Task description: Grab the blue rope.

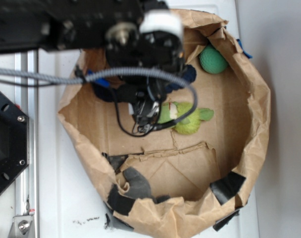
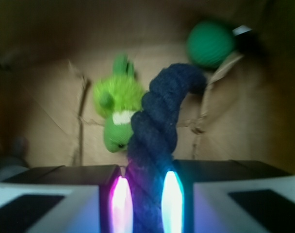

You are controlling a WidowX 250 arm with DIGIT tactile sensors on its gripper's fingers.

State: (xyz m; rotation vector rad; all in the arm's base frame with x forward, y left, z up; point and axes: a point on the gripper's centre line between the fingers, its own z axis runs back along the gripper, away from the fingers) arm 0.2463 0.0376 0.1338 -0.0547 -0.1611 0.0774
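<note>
At the bottom centre of the wrist view, the pincer [image 2: 142, 204] pinches the blue rope [image 2: 159, 121] between its glowing pads, the rope arching up toward the frame's upper right, with the green plush toy [image 2: 117, 109] just left of it and a green ball [image 2: 210, 44] farther off.

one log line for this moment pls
task: grab blue rope | gripper: shut on blue rope | rope: runs up between fingers | nearby: green plush toy, green ball | container: paper bag
</note>
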